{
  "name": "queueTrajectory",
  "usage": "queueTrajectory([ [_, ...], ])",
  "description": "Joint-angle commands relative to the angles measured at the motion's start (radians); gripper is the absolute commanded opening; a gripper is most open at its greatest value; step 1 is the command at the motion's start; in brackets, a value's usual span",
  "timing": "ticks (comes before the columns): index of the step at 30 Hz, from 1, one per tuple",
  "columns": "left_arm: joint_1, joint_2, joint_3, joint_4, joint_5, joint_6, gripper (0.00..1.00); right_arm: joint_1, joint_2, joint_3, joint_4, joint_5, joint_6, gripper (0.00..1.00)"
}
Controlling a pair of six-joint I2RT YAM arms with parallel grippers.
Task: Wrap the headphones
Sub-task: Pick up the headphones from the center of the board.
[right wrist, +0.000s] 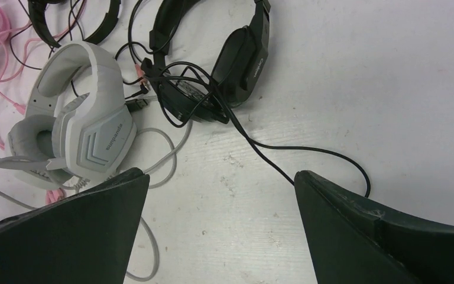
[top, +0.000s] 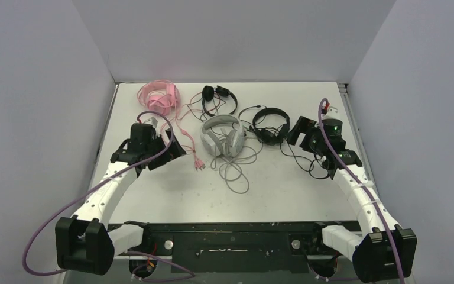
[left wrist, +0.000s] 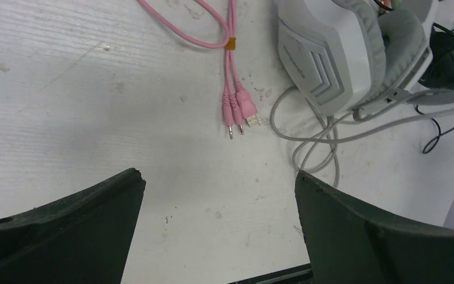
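Observation:
Several headphones lie at the back of the white table. The pink headphones [top: 159,96] sit far left, their pink cable ending in plugs [left wrist: 236,109] just ahead of my left gripper [left wrist: 219,175], which is open over bare table. The bulky white-grey headphones [top: 223,136] lie in the middle with a loose grey cable [left wrist: 316,139]. One thin black pair [top: 219,97] rests behind them. Another black pair [right wrist: 236,65] lies right of centre, its black cable [right wrist: 307,151] trailing toward my right gripper [right wrist: 221,174], also open and holding nothing.
Grey walls close in the table [top: 171,195] on the left, back and right. A black rail [top: 230,234] runs along the near edge between the arm bases. Purple cables [top: 331,148] hang along both arms.

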Motion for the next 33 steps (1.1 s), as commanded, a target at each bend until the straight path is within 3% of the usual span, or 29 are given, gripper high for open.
queueTrajectory([
  [1,0.028,0.049,0.098,-0.080,-0.123,-0.021,0.97,-0.006,0.025,-0.013,0.049,0.062,0.003,1.00],
  [5,0.109,0.091,0.138,-0.156,-0.084,0.034,0.97,-0.017,0.055,0.001,0.037,0.096,0.002,1.00],
  [15,0.115,0.002,0.033,0.123,0.110,0.041,0.97,0.042,0.180,0.097,0.057,0.155,-0.009,1.00],
  [21,0.118,0.020,0.062,0.150,0.059,0.050,0.97,0.102,0.357,0.222,0.080,0.239,0.024,0.99],
  [26,0.164,0.068,0.131,0.040,-0.095,0.008,0.97,0.104,0.534,0.335,0.072,0.323,0.075,0.97],
  [28,0.215,0.082,0.133,0.051,-0.062,0.009,0.97,0.097,0.593,0.376,0.063,0.346,0.093,0.97],
  [33,0.225,0.092,0.117,0.117,-0.005,0.025,0.97,0.071,0.716,0.441,0.084,0.278,0.108,0.96],
])
